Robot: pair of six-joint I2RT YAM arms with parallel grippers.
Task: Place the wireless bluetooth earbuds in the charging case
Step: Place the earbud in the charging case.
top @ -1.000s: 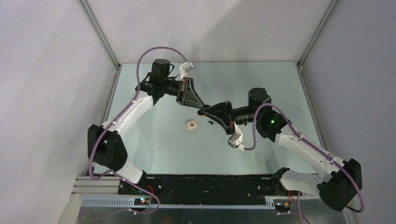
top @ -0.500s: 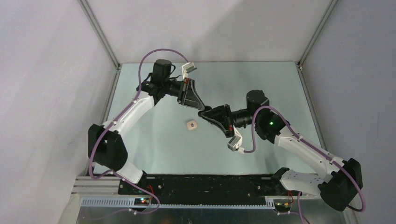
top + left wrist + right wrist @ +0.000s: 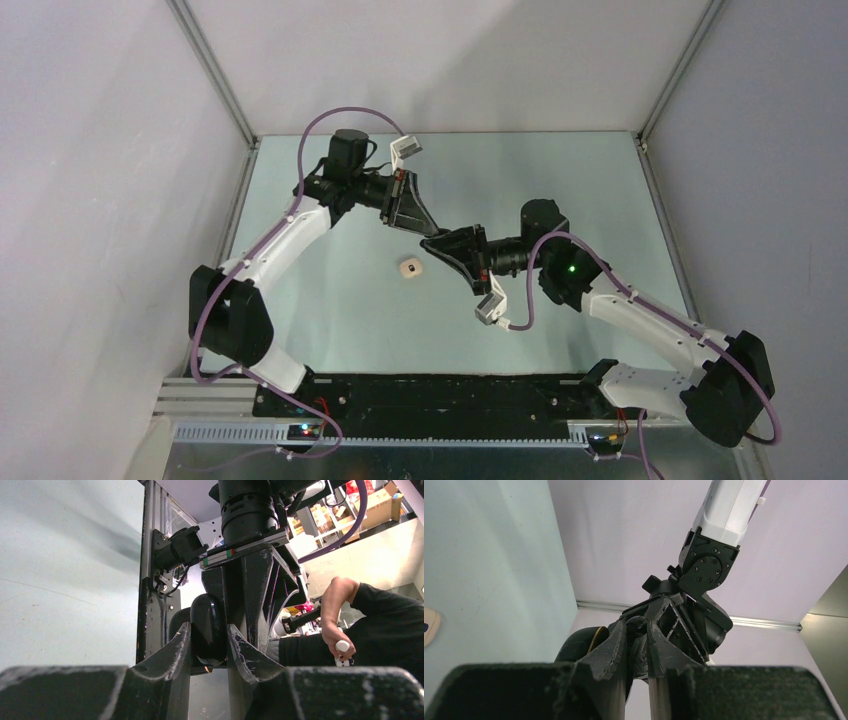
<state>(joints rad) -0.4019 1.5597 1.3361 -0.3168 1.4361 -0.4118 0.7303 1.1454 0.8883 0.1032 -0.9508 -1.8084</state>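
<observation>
Pinching a bud (image 3: 637, 622), the right claw (image 3: 636, 630) points far-left at the black case (image 3: 205, 617) clamped in the left claw (image 3: 208, 635), tip to tip above the bench (image 3: 330, 300) (a white case (image 3: 408, 268) lies near-left).

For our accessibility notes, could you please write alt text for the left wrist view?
The left gripper clamps a glossy black charging case, with the right gripper close behind it. A person's arm shows at right.
</observation>
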